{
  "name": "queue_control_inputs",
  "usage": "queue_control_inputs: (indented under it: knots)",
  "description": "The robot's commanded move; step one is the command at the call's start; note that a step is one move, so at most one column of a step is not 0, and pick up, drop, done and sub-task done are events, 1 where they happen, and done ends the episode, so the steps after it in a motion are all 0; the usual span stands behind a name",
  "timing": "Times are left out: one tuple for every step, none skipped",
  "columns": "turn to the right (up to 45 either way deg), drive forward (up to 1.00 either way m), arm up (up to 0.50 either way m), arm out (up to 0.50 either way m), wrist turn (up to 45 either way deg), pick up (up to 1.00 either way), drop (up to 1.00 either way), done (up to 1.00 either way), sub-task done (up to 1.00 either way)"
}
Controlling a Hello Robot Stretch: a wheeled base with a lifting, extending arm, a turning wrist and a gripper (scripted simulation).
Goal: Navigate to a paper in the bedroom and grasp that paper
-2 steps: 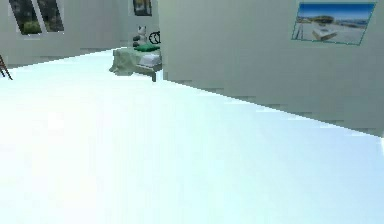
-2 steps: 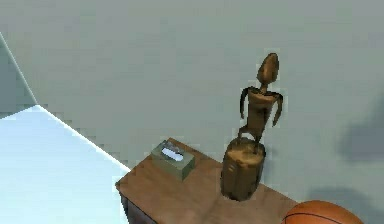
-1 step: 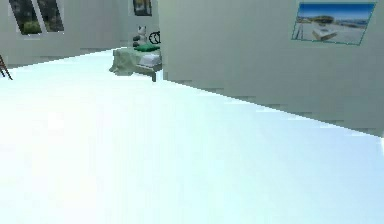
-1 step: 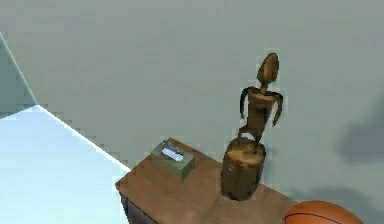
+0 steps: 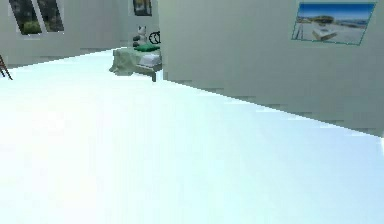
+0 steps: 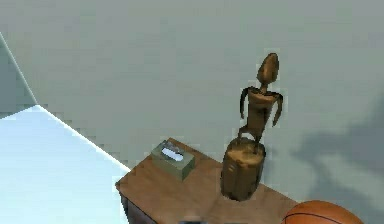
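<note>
- Floor (image 5: 150,150) in the forward view lies pale and open from the near edge out to the far walls, leaving broad room ahead and toward the view's left.
- A long wall (image 5: 250,50) closes the view's right side; its foot runs slanting from the far middle down to the right edge, and its near corner stands just beside the bed.
- Past that corner one bed (image 5: 140,62) stands far off, with a pale cover hanging over its near end and one green thing (image 5: 148,46) on top.
- Counted here: one window (image 5: 40,18) at the far left, and two wall pictures, a large one (image 5: 335,22) and a small one (image 5: 142,7).
- In the arm side view one wooden tabletop (image 6: 150,185) stands close against a grey wall, its left corner edging the open floor.
- On it: one small green box (image 6: 172,160), one tall wooden statue (image 6: 255,130), and one orange-brown ball (image 6: 320,212) at the bottom right.
- Where the paper lies cannot be told.
- The gripper's state cannot be told.
</note>
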Motion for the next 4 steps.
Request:
queue_control_inputs:
  knots:
    - [0.0, 0.0, 0.0, 0.26, 0.0, 0.0, 0.0, 0.0, 0.0]
    - [0.0, 0.0, 0.0, 0.0, 45.0, 0.0, 0.0, 0.0, 0.0]
    - [0.0, 0.0, 0.0, 0.0, 45.0, 0.0, 0.0, 0.0, 0.0]
    - [0.0, 0.0, 0.0, 0.0, 45.0, 0.0, 0.0, 0.0, 0.0]
